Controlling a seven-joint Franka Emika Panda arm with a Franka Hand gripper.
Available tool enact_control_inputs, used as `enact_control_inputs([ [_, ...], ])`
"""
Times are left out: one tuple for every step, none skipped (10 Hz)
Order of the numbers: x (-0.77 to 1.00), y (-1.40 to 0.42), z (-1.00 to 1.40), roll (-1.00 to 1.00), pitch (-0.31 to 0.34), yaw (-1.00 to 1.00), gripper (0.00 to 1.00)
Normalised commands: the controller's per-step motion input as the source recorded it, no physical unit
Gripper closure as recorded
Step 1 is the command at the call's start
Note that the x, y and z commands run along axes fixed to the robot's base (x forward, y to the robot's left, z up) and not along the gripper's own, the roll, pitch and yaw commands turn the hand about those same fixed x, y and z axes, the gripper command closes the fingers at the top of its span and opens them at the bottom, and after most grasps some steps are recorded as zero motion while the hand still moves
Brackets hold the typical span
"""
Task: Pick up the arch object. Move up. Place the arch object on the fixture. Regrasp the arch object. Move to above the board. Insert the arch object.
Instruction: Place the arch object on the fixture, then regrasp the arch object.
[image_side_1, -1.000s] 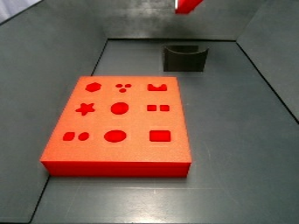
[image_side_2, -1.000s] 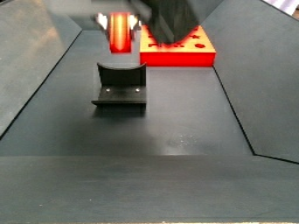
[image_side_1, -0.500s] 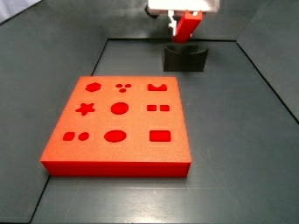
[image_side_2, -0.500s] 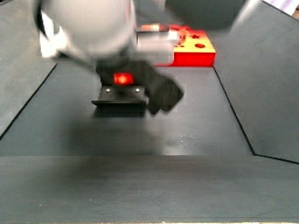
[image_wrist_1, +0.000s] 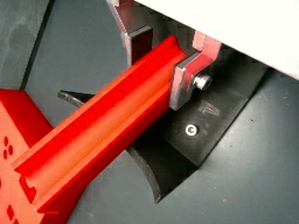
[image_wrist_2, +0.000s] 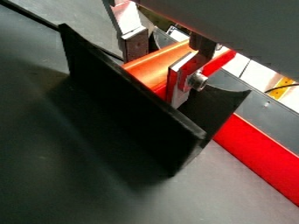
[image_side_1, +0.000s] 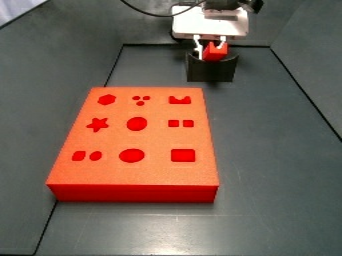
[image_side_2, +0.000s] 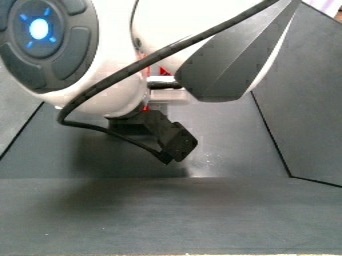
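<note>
Gripper (image_wrist_1: 163, 59): jaws clamped on arch object (image_wrist_1: 105, 131), low over fixture (image_side_1: 211, 68) | Fixture: far end of table (image_side_1: 267, 160) | Board (image_side_1: 134, 140): near-left, well apart

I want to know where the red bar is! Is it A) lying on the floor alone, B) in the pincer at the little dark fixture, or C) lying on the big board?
B: the pincer grips the bar right at the fixture.
</note>
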Motion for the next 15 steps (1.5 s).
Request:
enact_control_inputs([
  [0.08,0.07,-0.56,-0.1,-0.019,-0.06,1.0],
  [0.07,0.07,-0.56,-0.1,-0.019,-0.05,1.0],
  [0.0,-0.5,-0.17,0.0,0.0,0.0,1.0],
  [0.0,0.0,0.0,0.0,0.0,0.0,0.0],
  [0.0,0.0,1.0,0.06,-0.018,-0.05,0.0],
  [0.0,0.0,1.0,0.07,-0.018,-0.04,0.0],
  [-0.01,0.0,1.0,0.07,-0.011,-0.03,0.0],
  [-0.03,-0.01,1.0,0.08,-0.008,0.0,0.0],
  [-0.04,-0.01,1.0,0.08,0.001,0.01,0.0],
  [-0.05,-0.01,0.93,0.08,0.016,0.01,0.0],
  [-0.04,0.0,0.7,0.07,0.041,0.02,0.0],
  [-0.03,0.0,0.53,0.07,0.055,0.01,0.0],
  [-0.03,0.0,0.36,0.06,0.064,0.01,0.0],
  [-0.03,0.0,0.18,0.05,0.064,0.0,0.0],
  [0.0,-1.0,0.89,1.0,0.048,0.04,0.0],
])
